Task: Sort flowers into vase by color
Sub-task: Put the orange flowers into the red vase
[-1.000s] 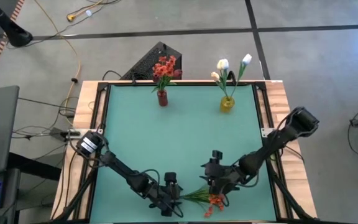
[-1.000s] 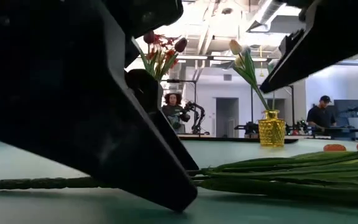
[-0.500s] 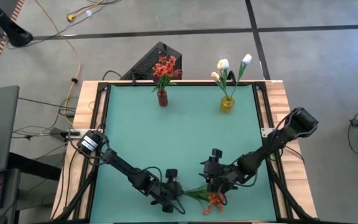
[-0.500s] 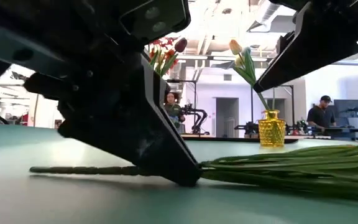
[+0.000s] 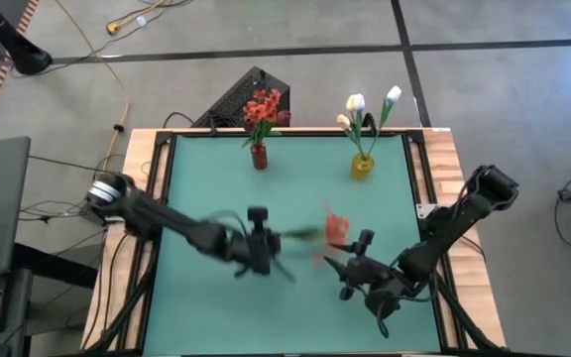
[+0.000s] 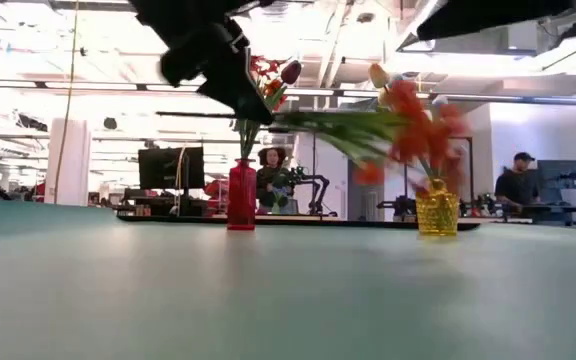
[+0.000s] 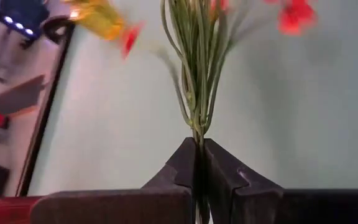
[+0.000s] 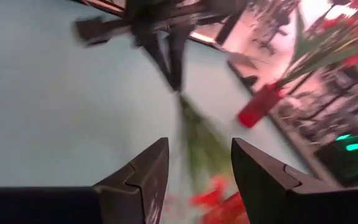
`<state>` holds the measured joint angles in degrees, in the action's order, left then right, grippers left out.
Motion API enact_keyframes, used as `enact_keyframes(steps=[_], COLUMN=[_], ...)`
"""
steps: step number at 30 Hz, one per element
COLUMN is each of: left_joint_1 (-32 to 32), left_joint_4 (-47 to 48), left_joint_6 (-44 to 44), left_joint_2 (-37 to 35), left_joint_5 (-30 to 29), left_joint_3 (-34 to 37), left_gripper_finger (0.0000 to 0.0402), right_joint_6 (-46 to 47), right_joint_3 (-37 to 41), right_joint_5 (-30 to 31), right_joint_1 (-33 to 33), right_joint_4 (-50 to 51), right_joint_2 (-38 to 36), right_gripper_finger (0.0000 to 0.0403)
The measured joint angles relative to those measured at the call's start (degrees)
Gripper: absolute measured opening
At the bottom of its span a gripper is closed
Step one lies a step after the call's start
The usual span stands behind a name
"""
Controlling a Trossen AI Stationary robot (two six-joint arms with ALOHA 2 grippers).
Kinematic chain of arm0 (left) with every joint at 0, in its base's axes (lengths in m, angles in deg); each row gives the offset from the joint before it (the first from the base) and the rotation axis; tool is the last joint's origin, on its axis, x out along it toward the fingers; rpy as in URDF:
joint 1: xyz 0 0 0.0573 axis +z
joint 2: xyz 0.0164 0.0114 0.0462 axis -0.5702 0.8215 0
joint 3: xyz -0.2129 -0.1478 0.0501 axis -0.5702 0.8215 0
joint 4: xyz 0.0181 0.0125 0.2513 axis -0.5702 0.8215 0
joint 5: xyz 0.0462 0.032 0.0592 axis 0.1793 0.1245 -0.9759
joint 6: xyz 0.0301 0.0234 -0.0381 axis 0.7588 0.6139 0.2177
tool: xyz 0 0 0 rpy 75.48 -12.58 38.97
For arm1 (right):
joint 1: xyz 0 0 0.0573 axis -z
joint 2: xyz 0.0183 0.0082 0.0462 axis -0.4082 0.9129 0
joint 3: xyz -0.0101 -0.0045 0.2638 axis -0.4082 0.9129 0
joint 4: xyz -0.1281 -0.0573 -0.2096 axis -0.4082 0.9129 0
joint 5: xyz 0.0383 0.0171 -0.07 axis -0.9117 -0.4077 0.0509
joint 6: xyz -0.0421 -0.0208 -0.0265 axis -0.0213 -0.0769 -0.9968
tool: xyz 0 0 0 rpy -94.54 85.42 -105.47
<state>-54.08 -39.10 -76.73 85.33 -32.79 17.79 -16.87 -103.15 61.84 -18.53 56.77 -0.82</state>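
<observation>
Two vases stand at the table's far edge: a red vase (image 5: 258, 156) holding red-orange blooms and a dark red bud, and a yellow vase (image 5: 362, 165) with three white buds. One more bunch, the red-orange flowers (image 5: 337, 228), is in the air, blurred. Two grippers are at work over the green table (image 5: 295, 193).

The left gripper (image 5: 263, 243) hangs over the middle of the table, its jaws pressed together on the lower ends of the green stems, so the bunch runs out from the jaws toward the right arm, with the blooms at the far end. The left wrist view shows that grip plainly: both dark fingers (image 7: 182, 169) meet around the stems (image 7: 197, 74), which fan out beyond them to the red blooms. The high view shows only a smear there.

The right gripper (image 5: 346, 275) sits just beyond the blooms, nearer the front edge, its jaws apart and holding nothing. In the right wrist view the flowers (image 8: 210, 199) lie ahead of its spread fingers (image 8: 143, 176), not between them, with the left gripper (image 8: 166, 46) beyond.

Only the low view shows the bunch clear of the tabletop, level with the vases' blooms, and two people in the room behind
</observation>
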Motion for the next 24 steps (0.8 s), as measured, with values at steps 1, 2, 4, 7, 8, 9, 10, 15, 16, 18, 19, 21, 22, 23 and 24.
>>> enact_keyframes(steps=[1,2,4,7,8,9,10,15,16,18,19,21,22,23,24], left_joint_1=[2.1,4.3,8.2,12.9,14.2,15.4,16.4,21.6,22.8,25.1,26.3,28.4,29.3,29.9,30.4], left_joint_4=[-1.4,-3.0,-6.7,-14.5,-17.7,-21.1,-23.9,-37.5,-41.4,-50.9,-55.9,-68.5,-75.1,-81.2,-87.5], left_joint_6=[1.1,1.8,3.5,6.7,7.7,8.9,10.1,12.9,12.8,10.9,9.2,5.9,4.4,3.3,2.0], left_joint_2=[-2.3,-4.8,-9.4,-16.7,-19.1,-21.6,-23.9,-34.0,-35.7,-38.5,-39.5,-39.7,-39.3,-38.2,-36.7], left_joint_5=[1.9,4.3,10.1,17.7,20.0,22.4,24.8,34.0,36.0,40.4,42.7,46.9,48.4,49.0,49.0], left_joint_3=[1.5,3.2,7.0,12.3,13.9,15.3,16.8,24.9,27.0,31.7,34.2,39.2,42.0,44.3,46.0], left_gripper_finger=[0.0001,0.0001,0.0001,0.0001,0.0000,0.0000,0.0000,0.0000,0.0000,0.0000,0.0000,0.0000,0.0000,0.0000,0.0000], right_joint_6=[-0.9,-1.5,-1.6,-1.7,-1.7,-1.8,-2.5,-16.8,-20.9,-26.6,-27.5,-27.4,-27.0,-26.5,-26.1], right_joint_3=[0.0,0.0,0.0,0.0,0.1,0.6,1.5,11.8,14.4,18.4,20.1,22.0,22.3,22.3,22.0], right_joint_5=[0.5,0.5,-0.4,-3.6,-4.6,-6.0,-8.0,-24.2,-29.9,-43.4,-50.0,-62.2,-66.9,-70.5,-72.7], right_joint_1=[0.5,1.1,3.0,7.4,9.3,11.3,13.7,27.9,31.1,37.3,40.1,45.0,47.0,48.5,49.6], right_joint_4=[0.3,0.8,2.7,7.6,8.9,9.4,9.5,-10.0,-17.2,-32.1,-39.0,-51.6,-56.5,-60.0,-62.8], right_joint_2=[0.1,0.1,0.1,-0.3,-0.7,-1.5,-2.4,-8.1,-9.2,-10.2,-10.3,-9.2,-8.0,-6.5,-4.9], right_gripper_finger=[0.0196,0.0194,0.0190,0.0184,0.0182,0.0180,0.0178,0.0173,0.0173,0.0173,0.0173,0.0173,0.0173,0.0173,0.0174])
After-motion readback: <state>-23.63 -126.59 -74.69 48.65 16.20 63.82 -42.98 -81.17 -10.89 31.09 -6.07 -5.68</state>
